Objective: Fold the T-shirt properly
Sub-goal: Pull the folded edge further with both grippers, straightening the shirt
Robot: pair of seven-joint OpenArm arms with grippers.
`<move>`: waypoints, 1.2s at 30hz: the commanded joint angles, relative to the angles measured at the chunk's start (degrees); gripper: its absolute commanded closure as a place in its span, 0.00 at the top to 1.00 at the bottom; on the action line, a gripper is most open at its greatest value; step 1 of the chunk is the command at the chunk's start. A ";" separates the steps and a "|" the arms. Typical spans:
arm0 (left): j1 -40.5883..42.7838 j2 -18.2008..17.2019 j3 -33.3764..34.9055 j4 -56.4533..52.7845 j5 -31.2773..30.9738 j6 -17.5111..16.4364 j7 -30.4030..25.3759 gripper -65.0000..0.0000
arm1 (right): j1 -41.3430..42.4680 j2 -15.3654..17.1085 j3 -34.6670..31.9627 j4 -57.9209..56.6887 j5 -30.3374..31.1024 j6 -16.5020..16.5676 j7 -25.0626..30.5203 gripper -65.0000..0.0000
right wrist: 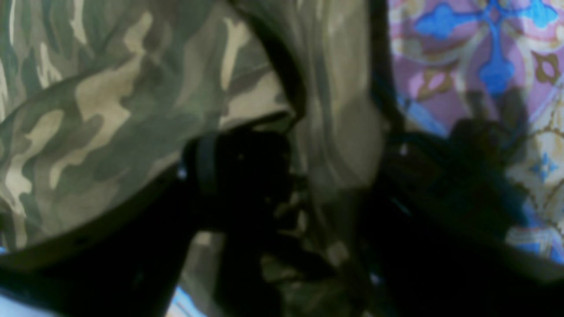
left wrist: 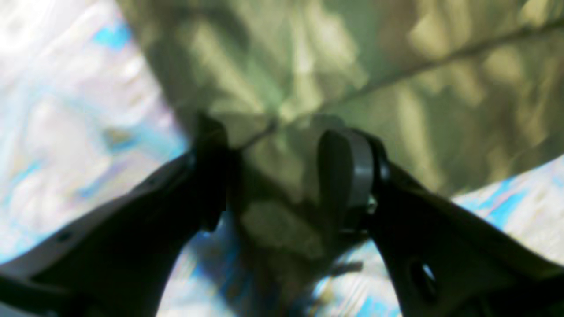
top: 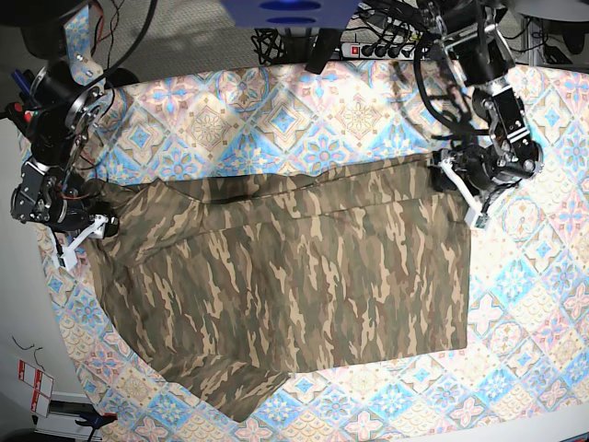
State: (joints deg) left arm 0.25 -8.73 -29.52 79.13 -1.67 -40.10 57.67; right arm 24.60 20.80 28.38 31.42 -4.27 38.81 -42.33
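1. The left claw (left wrist: pixel 273 171) is part open around a bunched corner of the shirt (top: pixel 294 276). Fabric fills the gap between its fingers and fans out ahead of them.
2. The right claw (right wrist: pixel 335 176) is also part open around shirt fabric. A fold runs up between its fingers, with more shirt draped to one side and the cloth (right wrist: pixel 484 66) showing on the other.
3. In the base view the shirt lies spread between the two claws, its top edge running from one to the other and its body trailing down over the cloth.
4. Both corners will probably be held so that the edge stays taut, which lets the shirt be lifted or dragged without bunching for an even fold.
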 commanded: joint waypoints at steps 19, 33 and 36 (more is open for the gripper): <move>1.55 1.83 -5.08 -1.73 3.30 0.10 -3.91 0.54 | -1.35 -1.76 -0.56 -1.40 -2.80 1.19 -6.86 0.53; 1.46 6.84 -3.58 -5.33 3.65 0.10 -4.26 0.47 | -1.35 -1.76 -0.56 -1.40 -2.89 1.19 -6.86 0.49; 1.64 6.58 0.20 -5.42 3.65 0.10 -4.00 0.26 | -1.35 -1.76 -1.17 -1.40 -2.89 1.19 -6.86 0.35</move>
State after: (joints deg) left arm 1.56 -3.64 -30.41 74.52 2.13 -38.15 50.37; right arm 24.53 20.82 27.94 31.46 -4.69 38.28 -42.00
